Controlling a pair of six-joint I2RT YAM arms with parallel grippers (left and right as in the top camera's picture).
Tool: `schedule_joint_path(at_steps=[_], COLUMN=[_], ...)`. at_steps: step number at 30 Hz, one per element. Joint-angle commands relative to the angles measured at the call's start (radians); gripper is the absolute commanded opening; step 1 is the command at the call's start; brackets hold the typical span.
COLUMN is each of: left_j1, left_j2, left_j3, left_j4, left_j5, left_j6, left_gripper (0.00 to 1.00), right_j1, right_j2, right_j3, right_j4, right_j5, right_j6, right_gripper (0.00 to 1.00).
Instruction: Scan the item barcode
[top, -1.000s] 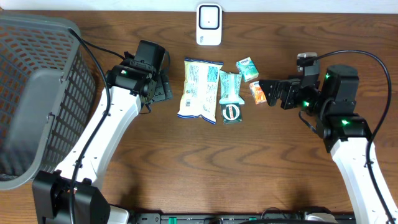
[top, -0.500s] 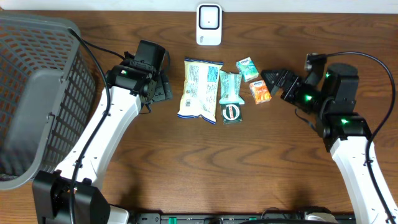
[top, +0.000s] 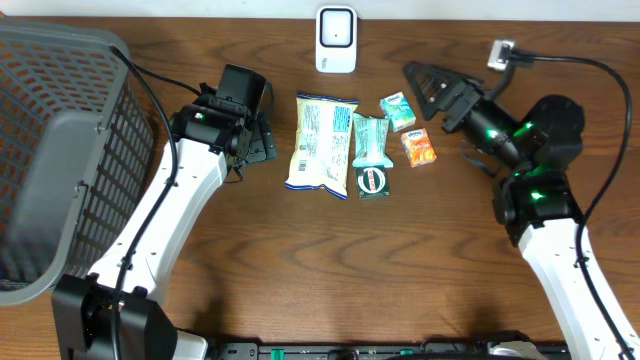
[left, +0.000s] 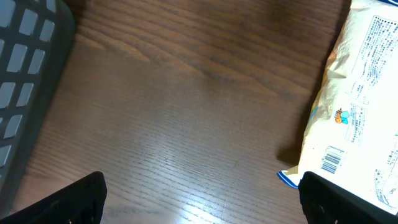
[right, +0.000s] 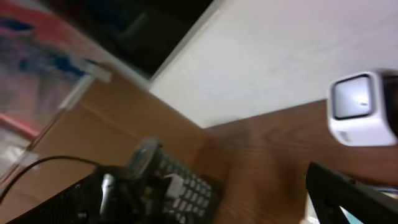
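Five items lie mid-table: a cream snack bag (top: 320, 143), a teal pouch (top: 370, 152), a dark green packet, a small green box (top: 397, 111) and an orange box (top: 419, 147). The white scanner (top: 336, 40) stands at the back edge. My left gripper (top: 262, 140) rests open just left of the bag. In the left wrist view the bag (left: 364, 106) shows a barcode (left: 333, 160) beside my open left gripper (left: 202, 208). My right gripper (top: 428, 86) is lifted, open and empty, right of the green box. The blurred right wrist view shows the scanner (right: 360, 109) past the open gripper (right: 211, 211).
A large grey mesh basket (top: 55, 150) fills the left side of the table, also seen as a basket (left: 25, 74) at the left wrist view's edge. A cable (top: 600, 90) loops behind the right arm. A white wall runs behind the table.
The right gripper has swung up and back, from beside the orange box to right of the green box, tilting toward the scanner. The left arm and the items have not moved.
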Motion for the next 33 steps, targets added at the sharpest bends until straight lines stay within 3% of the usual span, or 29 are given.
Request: schedule_joint_path(at_steps=[1, 7, 13, 18, 22, 28, 33], left_j1=[0.002, 0.002, 0.002, 0.002, 0.002, 0.002, 0.002], left_j2=[-0.009, -0.009, -0.009, -0.009, -0.009, -0.009, -0.009], left_j3=[0.005, 0.005, 0.005, 0.005, 0.005, 0.005, 0.005], left_j4=[-0.005, -0.005, -0.005, -0.005, -0.005, -0.005, -0.005], left_j5=[-0.016, -0.016, -0.016, -0.016, -0.016, -0.016, -0.016], left_j6=[0.006, 0.006, 0.006, 0.006, 0.006, 0.006, 0.006], left_gripper=[0.98, 0.98, 0.98, 0.98, 0.98, 0.98, 0.98], right_j1=[0.047, 0.079, 0.079, 0.078, 0.074, 0.048, 0.011], right_j2=[0.004, 0.004, 0.040, 0.156, 0.303, 0.503, 0.613], right_j3=[0.044, 0.160, 0.378, 0.591, 0.751, 0.909, 0.910], right_j4=[0.010, -0.102, -0.494, -0.806, -1.020, -1.282, -1.342], right_j5=[0.055, 0.191, 0.498, 0.627, 0.770, 0.780, 0.779], right_j6=[0.008, -0.159, -0.391, -0.519, -0.553, -0.597, -0.576], right_gripper=[0.99, 0.99, 0.99, 0.99, 0.99, 0.99, 0.99])
